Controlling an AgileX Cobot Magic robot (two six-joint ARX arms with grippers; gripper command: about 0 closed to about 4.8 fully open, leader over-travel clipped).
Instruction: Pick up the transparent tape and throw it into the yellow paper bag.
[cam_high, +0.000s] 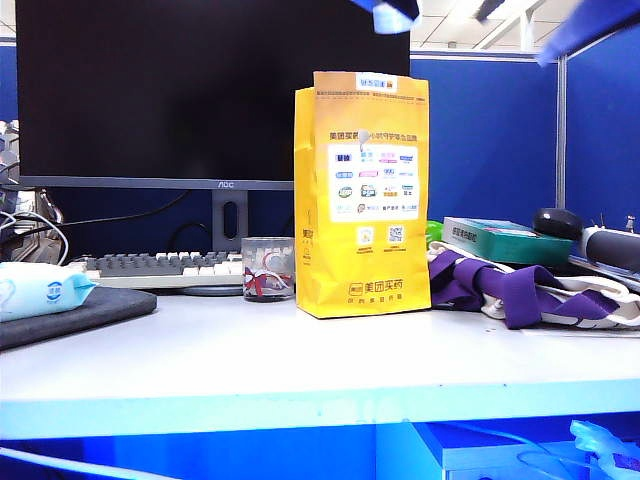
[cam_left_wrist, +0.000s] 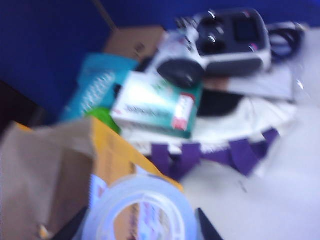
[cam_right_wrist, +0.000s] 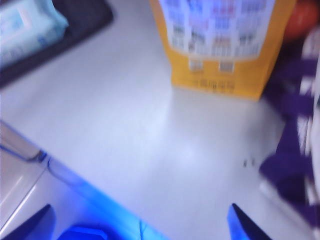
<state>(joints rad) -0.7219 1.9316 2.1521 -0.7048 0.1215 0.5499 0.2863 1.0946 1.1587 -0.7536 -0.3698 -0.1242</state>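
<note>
Your left gripper (cam_left_wrist: 140, 232) pinches the transparent tape (cam_left_wrist: 142, 210) above the yellow paper bag (cam_left_wrist: 55, 170); centre it over the bag's open mouth before releasing. Your right gripper (cam_right_wrist: 140, 222) hangs spread, empty, over the table (cam_right_wrist: 150, 130).

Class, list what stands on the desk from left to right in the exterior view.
Blue-and-white wipes pack → keyboard → glass cup → yellow paper bag → purple-and-white cloth.

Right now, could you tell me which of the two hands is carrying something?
The left hand: it grips the tape above the open bag. The right hand is open and empty over the table.
</note>
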